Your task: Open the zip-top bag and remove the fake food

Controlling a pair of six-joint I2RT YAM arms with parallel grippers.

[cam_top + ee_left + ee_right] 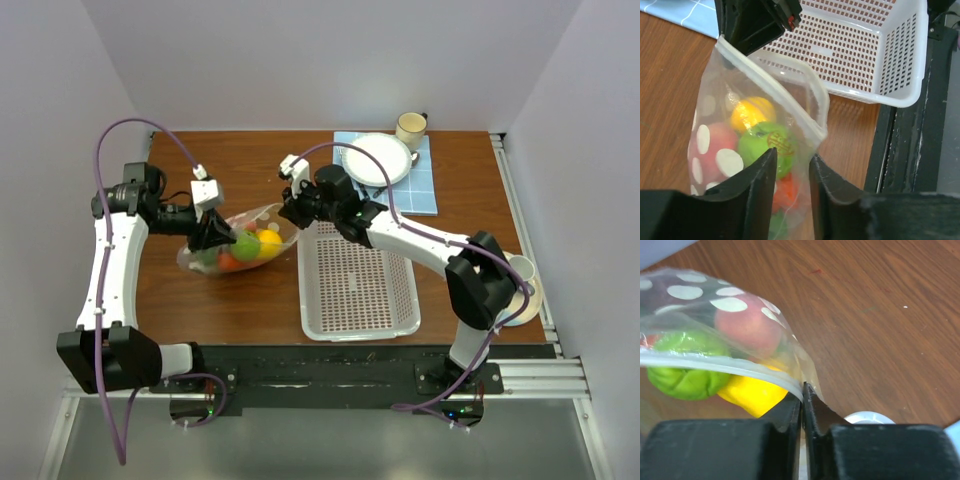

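Observation:
The zip-top bag (pixel 200 262), clear with white dots, lies on the wooden table left of centre. It holds fake food: a green apple (pixel 246 245), a yellow pear (pixel 268 240) and an orange piece (pixel 228 262). My right gripper (pixel 290 212) is shut on the bag's zip rim (pixel 740 371) at its right corner (pixel 802 387). A pink peach (pixel 747 325) shows through the film. My left gripper (pixel 222 237) is at the bag's mouth. Its fingers stand apart (pixel 792 155) with bag film between them, just in front of the apple (pixel 765 145).
A white perforated basket (pixel 360 330) stands right of the bag, also in the left wrist view (pixel 900 60). At the back right are a white plate (pixel 377 158) on a blue cloth (pixel 425 190) and a mug (pixel 410 128). A cup (pixel 518 268) sits at the right edge.

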